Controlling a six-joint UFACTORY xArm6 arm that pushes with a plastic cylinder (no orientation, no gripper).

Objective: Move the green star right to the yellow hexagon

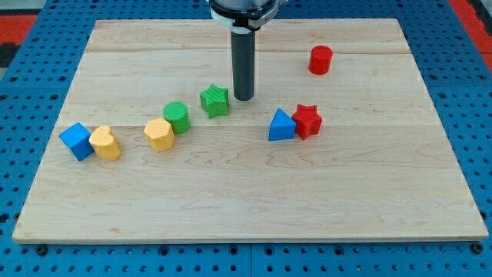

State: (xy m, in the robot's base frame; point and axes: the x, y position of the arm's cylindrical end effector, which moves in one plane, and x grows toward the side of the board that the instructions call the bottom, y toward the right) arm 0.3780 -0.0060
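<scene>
The worktop [254, 200] is carrying the blocks. There are no jaws; my tip [244, 98] is holding nothing, sitting just at the green star's [214, 100] three o'clock. The yellow hexagon [158, 134] is lying at the star's eight o'clock, beyond the green cylinder [177, 116]. Approach seems underway; next I'm probably needing a push toward eight o'clock.

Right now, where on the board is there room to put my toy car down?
Free: along the board below every block. Crowded: the middle row, from blue cube to red star, with my tip beside the green star.
</scene>
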